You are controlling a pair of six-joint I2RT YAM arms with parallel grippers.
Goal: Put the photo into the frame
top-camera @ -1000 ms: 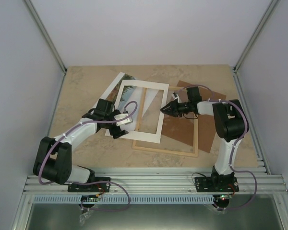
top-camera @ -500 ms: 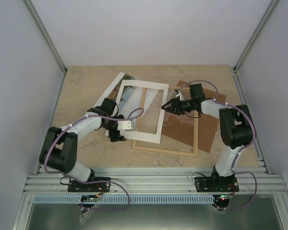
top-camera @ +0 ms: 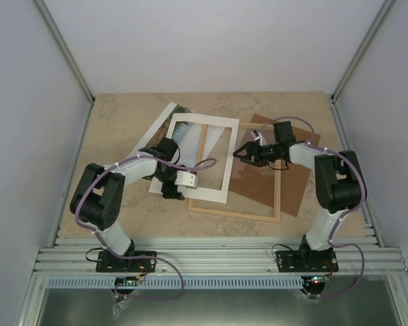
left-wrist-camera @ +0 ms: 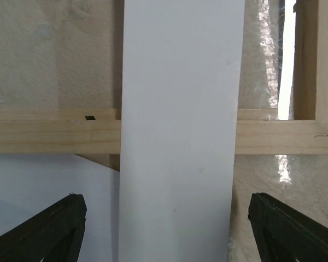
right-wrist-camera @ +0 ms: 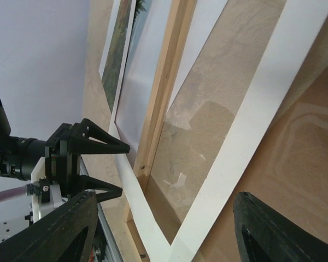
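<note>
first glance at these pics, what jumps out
A white mat border lies askew mid-table, overlapping a light wooden frame that rests partly on a brown backing panel to the right. Both arms reach in, left claw at the mat's near left corner, right claw by its right edge, both open. The photo peeks out at the far left.

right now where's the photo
In the top view, left of centre, the photo lies mostly hidden under the far-left corner of the white mat, beside the white sheet.
</note>
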